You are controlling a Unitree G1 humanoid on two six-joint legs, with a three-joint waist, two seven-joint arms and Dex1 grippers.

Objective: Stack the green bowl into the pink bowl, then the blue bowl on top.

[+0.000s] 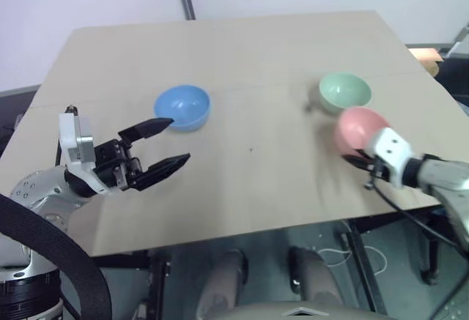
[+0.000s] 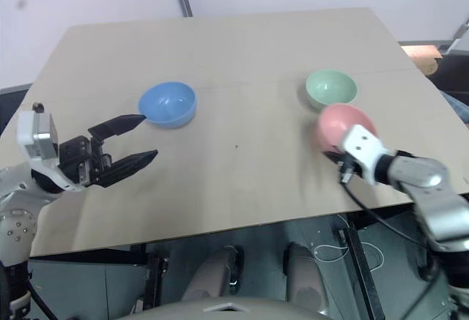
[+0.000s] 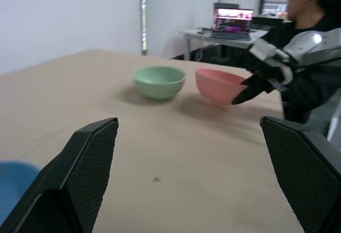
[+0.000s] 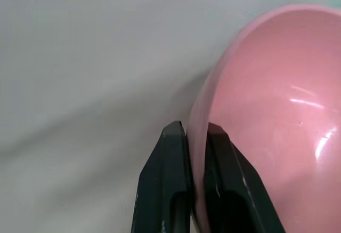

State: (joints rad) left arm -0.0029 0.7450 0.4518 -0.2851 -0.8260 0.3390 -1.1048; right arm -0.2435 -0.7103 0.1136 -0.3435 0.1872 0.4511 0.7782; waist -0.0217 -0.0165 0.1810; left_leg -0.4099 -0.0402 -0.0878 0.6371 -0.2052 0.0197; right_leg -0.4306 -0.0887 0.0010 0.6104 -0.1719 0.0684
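Bright, even indoor light, soft from above. Faint blurry shadows on the table [image 1: 249, 64] under the green bowl [image 1: 344, 90] and pink bowl [image 1: 359, 128]. Small glare streaks inside the pink bowl in right wrist view. Motion blur smears that view's table. Left wrist view soft, background out of focus.

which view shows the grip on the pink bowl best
The right wrist view: both fingers of the right gripper pinch the pink bowl rim. Eye views show it tilted beside the green bowl; the left wrist view from the side.
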